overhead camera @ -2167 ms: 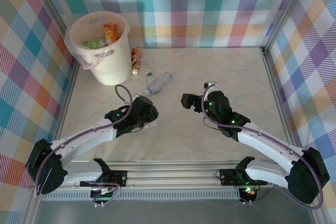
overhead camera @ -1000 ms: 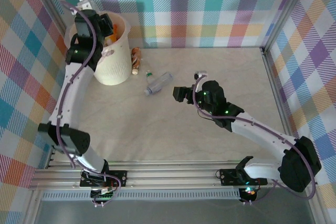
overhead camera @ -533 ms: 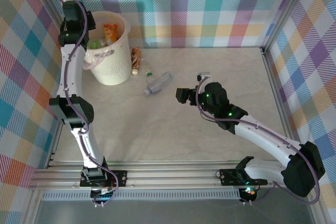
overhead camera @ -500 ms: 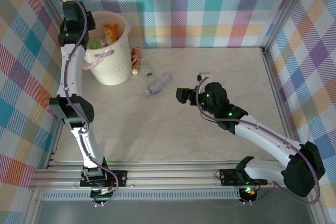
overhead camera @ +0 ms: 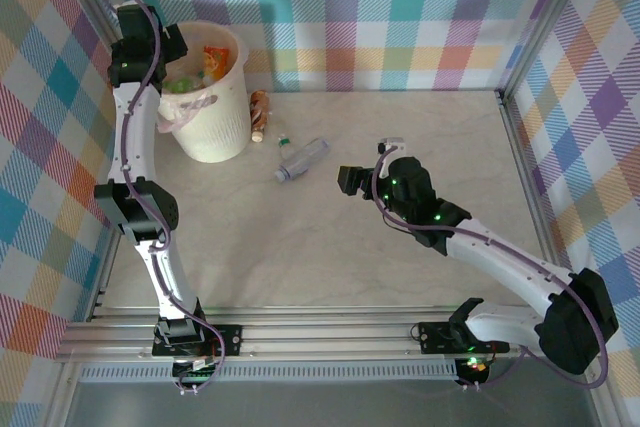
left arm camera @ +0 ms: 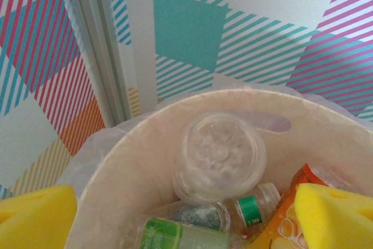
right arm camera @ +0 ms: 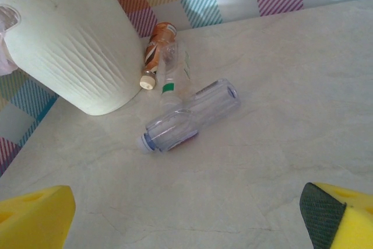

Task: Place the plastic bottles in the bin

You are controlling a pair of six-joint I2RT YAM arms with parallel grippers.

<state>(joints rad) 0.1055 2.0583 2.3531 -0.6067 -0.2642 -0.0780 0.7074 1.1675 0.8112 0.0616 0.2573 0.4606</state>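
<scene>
The left pincer hangs above the left rim of the bin, placed over the mouth so that anything it lets go falls inside and not onto the rim. Its yellow pads stand wide apart with nothing between them. Right beneath it a clear bottle shows its base to the wrist camera, leaning against the inner wall on a heap that includes a green-labelled bottle and an orange-wrapped bottle. The bag liner spills over the rim on that side. The right pincer sits well above the tabletop, pads also apart and empty, and it faces the 3 bottles not yet binned. The blue-capped bottle lies on its side nearest to it, apart from the bin, with bare tabletop around most of its length. The slim bottle with a green band and the brown-orange bottle lie side by side just beside the bin's foot; whether they touch each other I cannot tell. By my judgement the blue-capped one is the sensible next pick, since a pad fits on either flank, while the other 2 are crowded by the bin wall. Being light and round, it may roll or skid if 1 pad meets it first.
</scene>
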